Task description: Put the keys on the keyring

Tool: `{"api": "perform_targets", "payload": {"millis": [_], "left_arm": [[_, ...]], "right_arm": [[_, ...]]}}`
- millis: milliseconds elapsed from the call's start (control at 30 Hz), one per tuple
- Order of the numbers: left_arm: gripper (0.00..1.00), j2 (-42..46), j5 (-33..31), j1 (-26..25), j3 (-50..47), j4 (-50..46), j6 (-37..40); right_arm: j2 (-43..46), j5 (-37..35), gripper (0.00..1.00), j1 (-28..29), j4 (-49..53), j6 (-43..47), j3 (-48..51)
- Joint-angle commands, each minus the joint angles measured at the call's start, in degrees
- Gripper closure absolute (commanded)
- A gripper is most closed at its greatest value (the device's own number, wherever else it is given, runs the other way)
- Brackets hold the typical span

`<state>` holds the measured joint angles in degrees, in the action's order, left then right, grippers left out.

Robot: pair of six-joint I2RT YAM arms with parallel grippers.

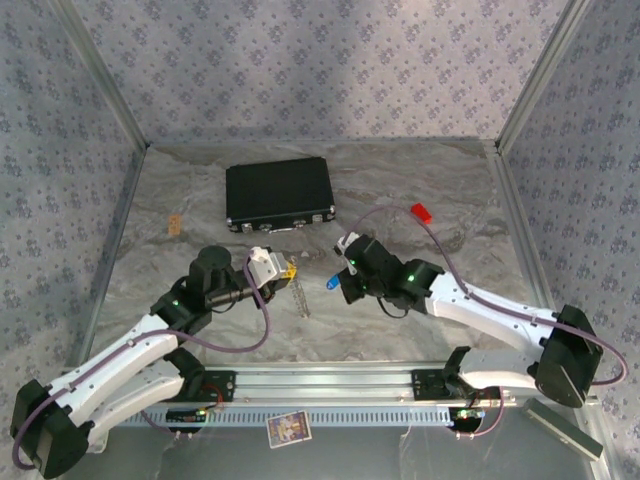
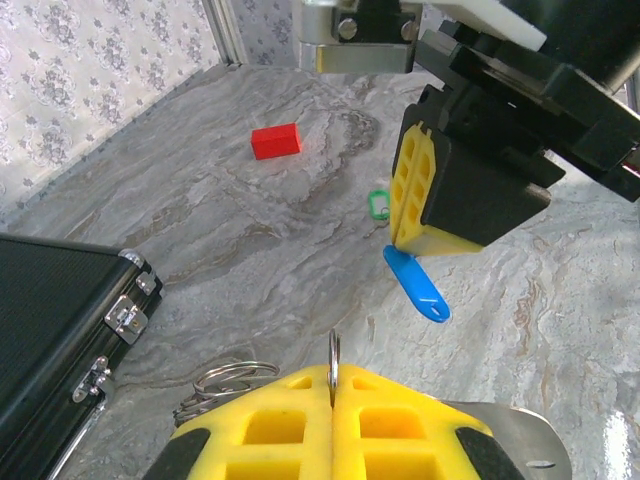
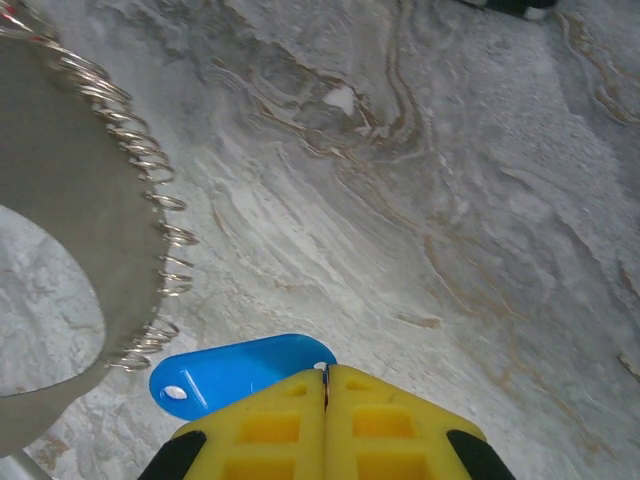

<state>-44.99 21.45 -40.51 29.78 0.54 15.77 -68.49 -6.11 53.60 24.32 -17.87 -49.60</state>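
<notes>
Left gripper (image 1: 288, 272) is closed on the keyring (image 2: 333, 352), pinching its thin metal edge between the yellow fingers (image 2: 270, 425). It sits just in front of the black case (image 1: 280, 193), on the side nearer the arm bases. From the left wrist, wire coils (image 2: 225, 382) of the ring bulge out beside the fingers, toward the case's latches. From above, a short row of wire coils (image 1: 303, 298) hangs below the gripper.

The right gripper (image 1: 343, 284) is likewise clamped shut, holding the blue key (image 1: 328, 285) by its plastic head. It is in front of the case's right corner and near the left gripper, with a small gap between the two. In the right wrist view the blue head sticks out to the left of the fingers, and the grey loop (image 3: 90, 230) with its coils is just beside it. Whether they touch I cannot tell.

The green key (image 2: 378, 203) lies flat on the table (image 1: 400, 330), farther from the case than the blue one, out toward the red block (image 1: 421, 212). That block sits to the right of the case, apart from it.
</notes>
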Motion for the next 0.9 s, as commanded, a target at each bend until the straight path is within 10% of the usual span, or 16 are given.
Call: {"api": "perform_targets", "payload": {"millis": [0, 333, 867], "left_arm": [[1.0, -0.49, 2.11, -0.18, 3.48, 0.02, -0.99], [1.0, -3.98, 2.82, -0.14, 3.5, 3.18, -4.65], [1.0, -7.31, -0.36, -0.27, 4.23, 3.82, -6.2]], "right_arm": [[1.77, -2.7, 1.0, -0.32, -4.04, 1.14, 1.23], [-9.55, -15.71, 1.0, 3.33, 1.01, -4.73, -10.74], [-2.19, 6.92, 1.0, 5.17, -12.92, -3.61, -5.89]]}}
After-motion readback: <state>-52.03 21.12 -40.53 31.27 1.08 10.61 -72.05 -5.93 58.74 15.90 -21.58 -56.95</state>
